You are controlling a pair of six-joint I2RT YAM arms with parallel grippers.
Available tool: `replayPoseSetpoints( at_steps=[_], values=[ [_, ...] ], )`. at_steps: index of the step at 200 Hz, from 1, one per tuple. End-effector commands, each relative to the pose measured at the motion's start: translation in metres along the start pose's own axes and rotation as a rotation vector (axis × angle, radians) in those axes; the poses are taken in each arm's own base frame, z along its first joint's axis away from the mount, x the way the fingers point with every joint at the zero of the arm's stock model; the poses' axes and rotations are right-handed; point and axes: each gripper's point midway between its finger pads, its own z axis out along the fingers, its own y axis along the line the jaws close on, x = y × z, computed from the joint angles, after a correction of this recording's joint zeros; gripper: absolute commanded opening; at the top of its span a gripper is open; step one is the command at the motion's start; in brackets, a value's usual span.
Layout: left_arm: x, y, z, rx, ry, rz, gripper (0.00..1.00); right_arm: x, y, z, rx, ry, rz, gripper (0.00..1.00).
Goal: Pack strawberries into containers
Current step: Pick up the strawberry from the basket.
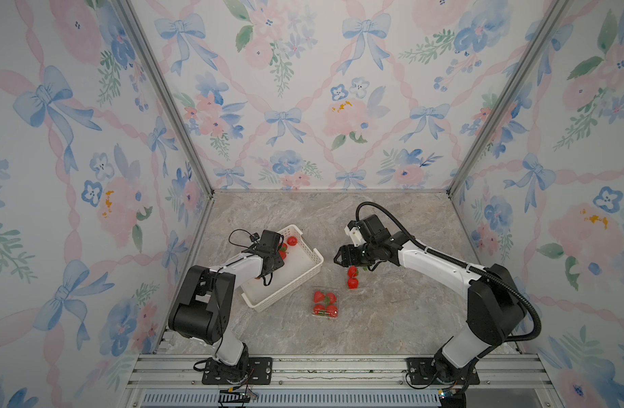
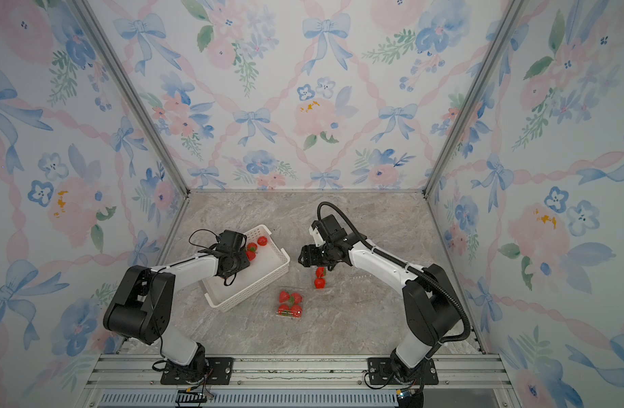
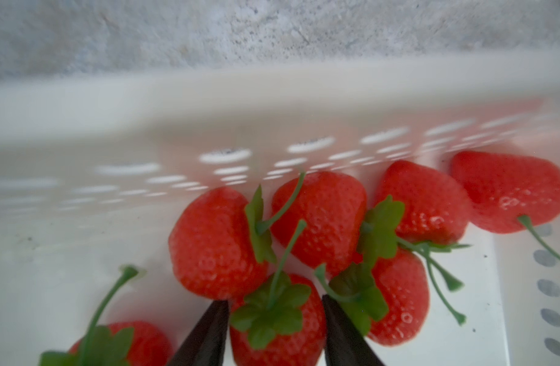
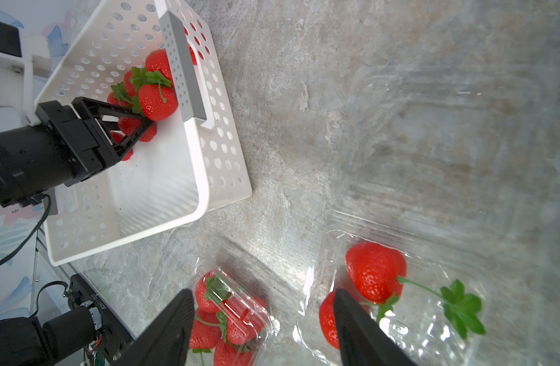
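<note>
The left gripper flanks a strawberry at 12 o'clock in the basket, hold unclear; likely light, slick, so pinch across its red sides; right gripper gapes empty

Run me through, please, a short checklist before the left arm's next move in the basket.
1. Strawberry sits between the left gripper's fingers: ok.
2. Grip firm on it: cannot tell.
3. Neighbouring leaves free of the fingers: not ok, they crowd one.
4. Container with room, holding two: ok.
5. Right gripper away from that container: not ok, it hovers open above it.
</note>
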Motion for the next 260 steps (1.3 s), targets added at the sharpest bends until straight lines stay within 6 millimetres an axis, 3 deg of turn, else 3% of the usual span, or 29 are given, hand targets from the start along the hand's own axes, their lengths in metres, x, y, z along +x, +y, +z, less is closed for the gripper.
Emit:
replayPoseSetpoints(
  at_steps=[1,41,69,130,153,177,209,234,260],
  values=[
    [-0.001,0.001,0.005,-0.011,0.008,0.015,0.42,0.0,0.001,0.003,0.0,0.013,0.0,0.71],
    [0.002,0.0,-0.002,0.017,0.012,0.021,0.31,0.002,-0.002,0.002,0.012,0.019,0.003,0.71],
    [0.005,-0.007,-0.016,0.077,0.012,0.029,0.28,0.005,-0.012,0.0,0.037,0.027,0.015,0.71],
    [0.017,-0.057,-0.074,0.295,-0.023,0.06,0.29,0.009,-0.045,-0.027,0.08,-0.006,0.088,0.72],
    [0.029,-0.089,-0.091,0.364,-0.016,0.099,0.29,0.014,-0.062,-0.037,0.109,-0.013,0.123,0.72],
    [0.047,-0.134,-0.11,0.443,-0.001,0.174,0.29,0.021,-0.082,-0.047,0.146,-0.015,0.165,0.72],
    [0.085,-0.2,-0.135,0.544,0.033,0.297,0.28,0.033,-0.106,-0.058,0.177,-0.027,0.232,0.73],
    [0.118,-0.236,-0.136,0.576,0.076,0.385,0.28,0.04,-0.117,-0.064,0.191,-0.035,0.265,0.73],
    [0.15,-0.258,-0.129,0.586,0.123,0.456,0.27,0.046,-0.125,-0.067,0.201,-0.041,0.287,0.73]
  ],
)
